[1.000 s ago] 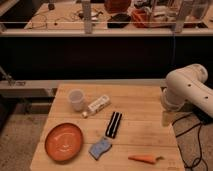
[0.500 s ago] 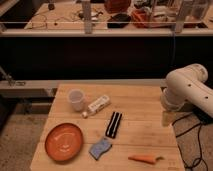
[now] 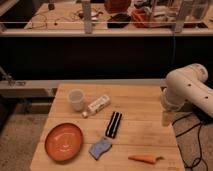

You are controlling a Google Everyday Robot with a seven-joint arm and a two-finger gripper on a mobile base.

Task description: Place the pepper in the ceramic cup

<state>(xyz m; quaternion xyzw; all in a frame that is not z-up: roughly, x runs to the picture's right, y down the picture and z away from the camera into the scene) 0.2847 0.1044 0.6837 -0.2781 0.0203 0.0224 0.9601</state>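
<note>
Starting at the left of the wooden table (image 3: 142, 102): a round orange plate (image 3: 64, 142) lies flat near the front-left corner, nothing on it. Behind it, toward the back-left, the ceramic cup (image 3: 76, 99) stands upright, mouth up; its inside cannot be made out. Just right of the cup a white tube bottle (image 3: 97, 105) lies on its side, set diagonally, its cap end pointing to the front-left and near the cup's base but apart from it.

Mid-table: a blue sponge (image 3: 100, 148) lies near the front edge, just right of the plate. A black bar-shaped object (image 3: 114, 124) lies beside and behind the sponge, its near end close to the sponge's back corner.

Further right, the pepper (image 3: 145, 159) lies flat at the front edge of the table, orange tip pointing left, green stem to the right. It is well apart from the cup, with the sponge and black object between them.

Far right: the white arm (image 3: 189, 89) bends over the table's right edge. The gripper (image 3: 168, 119) hangs at that edge, pointing down, behind the pepper and clear of it. Its fingers are spread wide and hold nothing.
</note>
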